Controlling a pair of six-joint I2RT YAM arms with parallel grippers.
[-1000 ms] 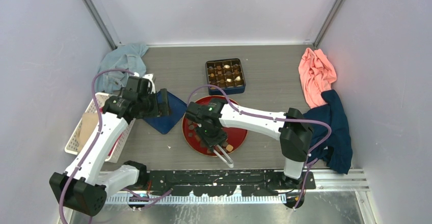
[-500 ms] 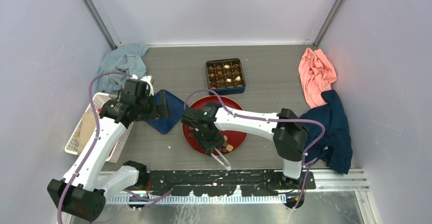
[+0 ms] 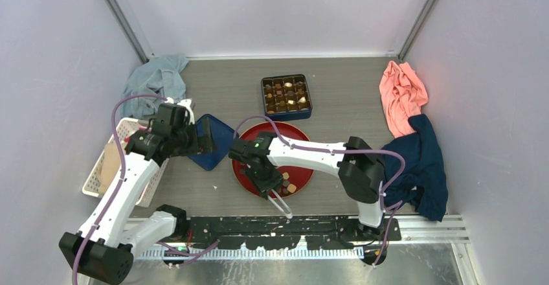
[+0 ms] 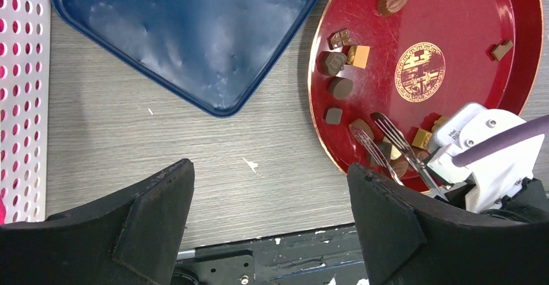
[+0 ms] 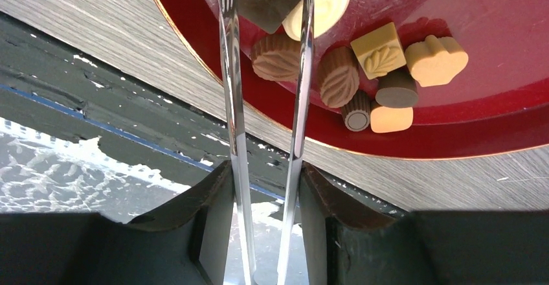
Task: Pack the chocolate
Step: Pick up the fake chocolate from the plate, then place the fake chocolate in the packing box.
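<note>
Right tool (image 3: 272, 185) with tongs (image 3: 281, 203), grey table (image 3: 349, 103)

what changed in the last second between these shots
The right gripper, shut on the metal tongs, lowered slightly over the near rim of the red plate. The left gripper drew back a little, open. Nothing visibly picked up or released; chocolate, box and blue lid stayed put.
</note>
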